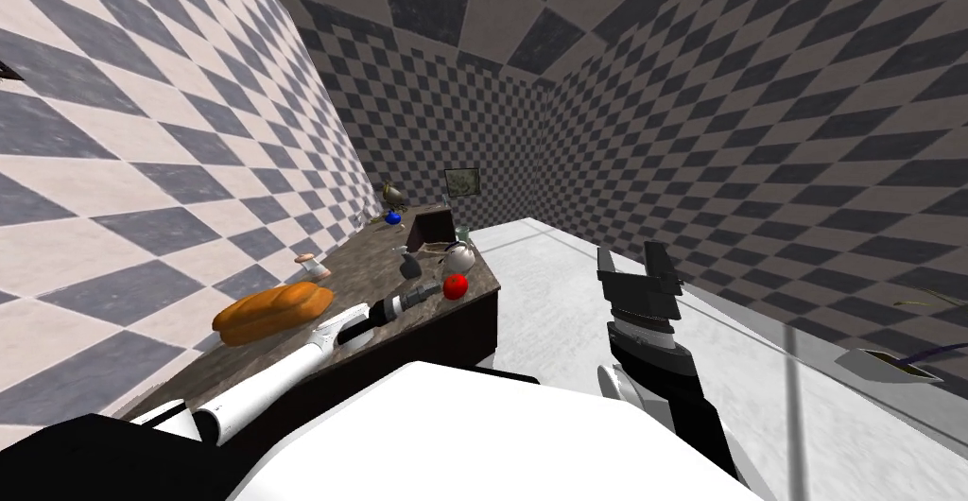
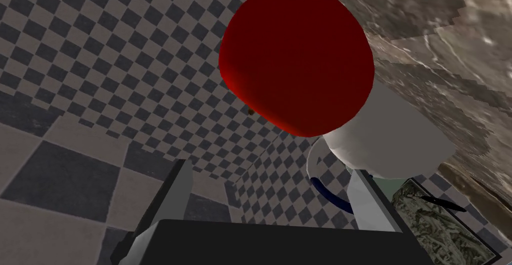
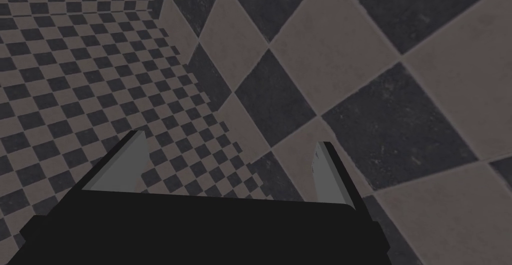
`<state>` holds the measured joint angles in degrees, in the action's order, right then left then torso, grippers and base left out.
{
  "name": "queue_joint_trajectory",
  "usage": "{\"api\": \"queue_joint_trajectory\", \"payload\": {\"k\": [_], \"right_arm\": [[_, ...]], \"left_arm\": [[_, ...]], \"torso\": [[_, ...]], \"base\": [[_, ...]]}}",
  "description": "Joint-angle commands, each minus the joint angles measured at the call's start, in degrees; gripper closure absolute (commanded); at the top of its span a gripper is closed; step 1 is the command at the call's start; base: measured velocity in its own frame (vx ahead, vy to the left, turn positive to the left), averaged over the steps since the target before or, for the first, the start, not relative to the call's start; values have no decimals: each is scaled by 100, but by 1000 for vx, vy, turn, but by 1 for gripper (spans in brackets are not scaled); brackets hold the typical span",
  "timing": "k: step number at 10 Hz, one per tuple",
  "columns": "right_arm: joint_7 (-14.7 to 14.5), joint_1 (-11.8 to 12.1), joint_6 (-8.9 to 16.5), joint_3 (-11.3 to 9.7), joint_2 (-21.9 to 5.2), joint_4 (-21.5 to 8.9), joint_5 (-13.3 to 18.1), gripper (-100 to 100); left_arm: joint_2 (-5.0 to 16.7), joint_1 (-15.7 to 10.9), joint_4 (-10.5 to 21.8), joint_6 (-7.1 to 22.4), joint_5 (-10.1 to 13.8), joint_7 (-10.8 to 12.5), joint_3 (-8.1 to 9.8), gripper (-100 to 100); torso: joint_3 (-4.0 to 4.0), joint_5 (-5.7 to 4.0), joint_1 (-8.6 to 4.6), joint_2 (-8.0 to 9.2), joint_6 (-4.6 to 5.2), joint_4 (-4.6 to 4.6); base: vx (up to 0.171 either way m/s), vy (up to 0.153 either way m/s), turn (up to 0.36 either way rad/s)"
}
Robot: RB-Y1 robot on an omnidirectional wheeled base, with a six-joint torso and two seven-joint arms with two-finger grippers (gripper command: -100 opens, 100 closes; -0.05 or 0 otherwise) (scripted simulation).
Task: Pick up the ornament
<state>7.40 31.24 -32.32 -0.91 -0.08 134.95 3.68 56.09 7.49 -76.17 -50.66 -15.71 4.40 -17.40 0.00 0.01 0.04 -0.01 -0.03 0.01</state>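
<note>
The ornament is the small blue item at the far end of the dark marbled table (image 1: 364, 257). My left arm reaches across the table, and its gripper (image 1: 437, 290) sits right beside a red tomato. In the left wrist view the red tomato (image 2: 297, 57) looms just ahead of the left gripper (image 2: 270, 169), whose fingers are open and not touching it. A white rounded object (image 2: 390, 132) lies directly behind the tomato. My right gripper (image 1: 635, 267) is raised over the floor to the right of the table, open and holding nothing, as the right wrist view (image 3: 227, 149) also shows.
On the table lie an orange bread loaf (image 1: 272, 313), a small grey vase (image 1: 410, 265), a white rounded object (image 1: 460, 259), a dark box (image 1: 430, 228) and a small blue item (image 1: 394, 216). A checkered wall runs along the table's left side. White floor spreads to the right.
</note>
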Motion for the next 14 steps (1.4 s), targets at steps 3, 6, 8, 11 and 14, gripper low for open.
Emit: {"api": "queue_joint_trajectory", "payload": {"k": [3, 6, 8, 11, 14], "right_arm": [[0, 0, 0, 0, 0, 0, 0, 0], [0, 1, 0, 0, 0, 0, 0, 0], [0, 1, 0, 0, 0, 0, 0, 0], [0, 1, 0, 0, 0, 0, 0, 0], [0, 1, 0, 1, 0, 0, 0, 0]], "left_arm": [[316, -164, 616, -37, -26, -53, -227, -100], [664, -446, 1214, -92, -53, -113, -566, -100], [664, -446, 1371, -92, -53, -113, -566, -100], [941, -729, 1968, -123, -66, -176, -919, -100], [1054, -868, 2299, -130, -66, -209, -1100, -100]], "torso": [[0, -1, -1, 0, -2, 0], [-3, 0, -3, -5, -6, -1], [-3, 0, -5, -6, -6, -1], [-5, -1, -8, -9, -6, -2], [-4, 0, -5, -6, -7, -2]], "base": [[-8, -1, -126], [4, -10, -147], [5, -7, -43], [13, -21, -133], [12, -15, -77]]}}
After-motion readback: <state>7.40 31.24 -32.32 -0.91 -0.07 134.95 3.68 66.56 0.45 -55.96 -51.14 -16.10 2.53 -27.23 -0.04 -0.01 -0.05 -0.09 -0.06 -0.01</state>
